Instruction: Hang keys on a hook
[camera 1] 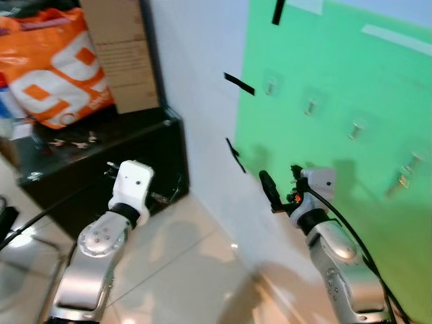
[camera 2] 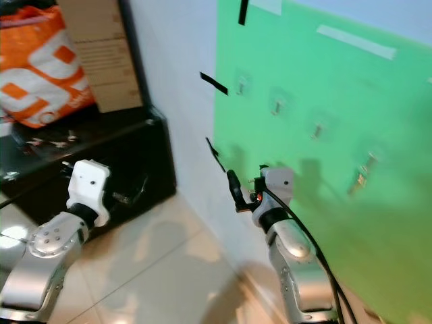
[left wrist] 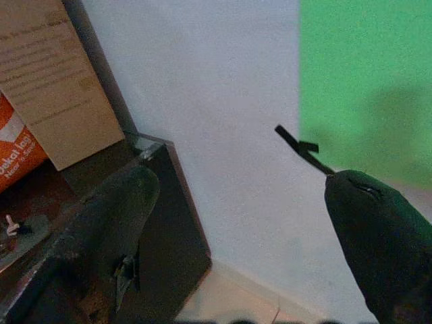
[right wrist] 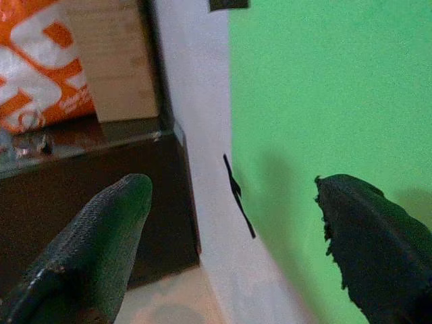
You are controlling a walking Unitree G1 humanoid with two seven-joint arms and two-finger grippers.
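The keys appear to be hanging from the farthest hook on the green panel; they are small and blurred, so this identification is a judgement. Neither gripper is holding them.

4 metal hooks are sitting in a descending row on the green panel; the nearest to the cabinet is hook 1, the farthest hook 4. The first 3 seem to be empty, though they are too small to be sure. Black tape strips are fixing the panel's edge to the white wall.

The left gripper is pointing at the cabinet corner with its 2 fingers spread wide and nothing between them. The right gripper is hovering near the panel's lower edge, fingers likewise parted and gripping nothing, probably waiting there because the hooks lie on its side.

A cardboard box is standing behind the bag. The floor is tiled and reflective.

Judgement: task at its end; keys already hung.
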